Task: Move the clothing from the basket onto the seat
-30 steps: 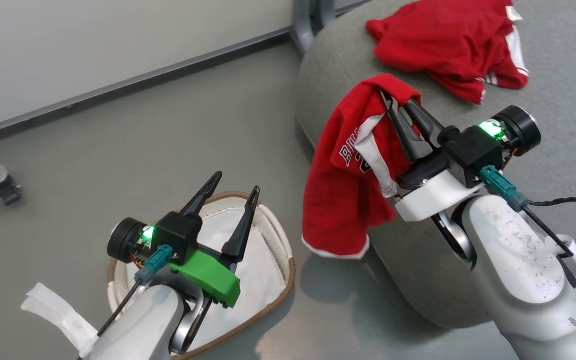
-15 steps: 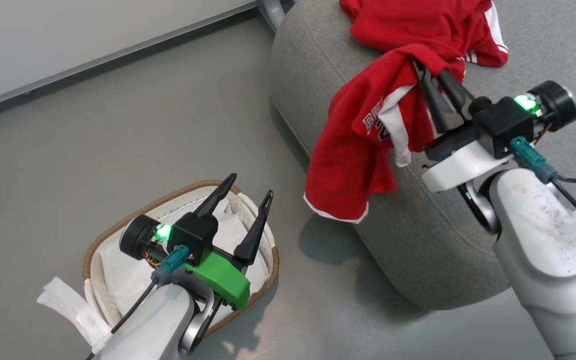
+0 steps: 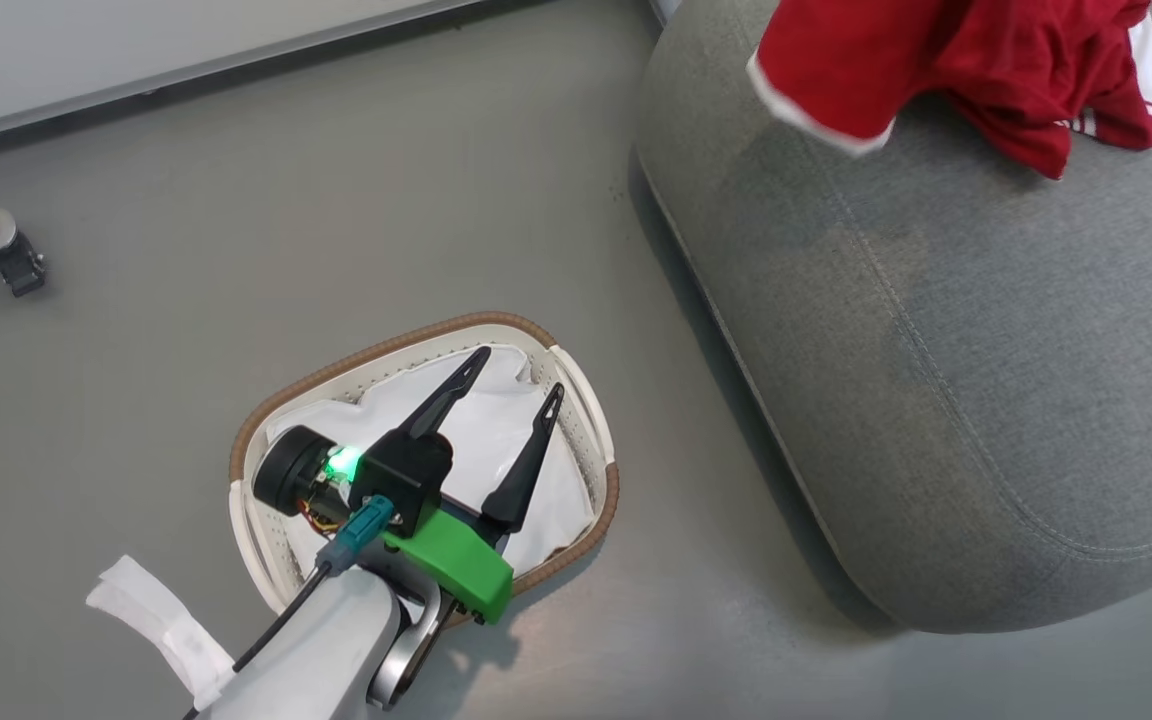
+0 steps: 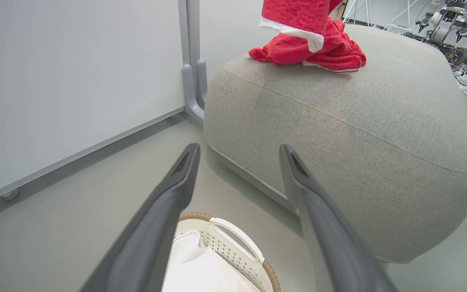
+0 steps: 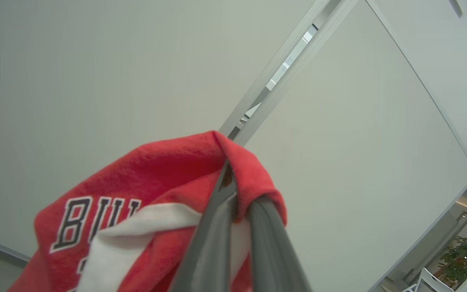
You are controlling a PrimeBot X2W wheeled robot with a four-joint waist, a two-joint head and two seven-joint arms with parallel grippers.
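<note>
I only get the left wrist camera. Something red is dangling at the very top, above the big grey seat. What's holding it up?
Observer: The right end effector is. It is shut on the red garment, and a fold drapes over its tips.
Operator: Is there any writing on it?
Observer: Yes. The right wrist view shows dark letters with white edges, starting "BU".
Operator: I see just a corner of the basket. Are any red clothes in it?
Observer: In the head view the basket shows a white sheet and no red. The open left end effector hides part of the inside, though.
</note>
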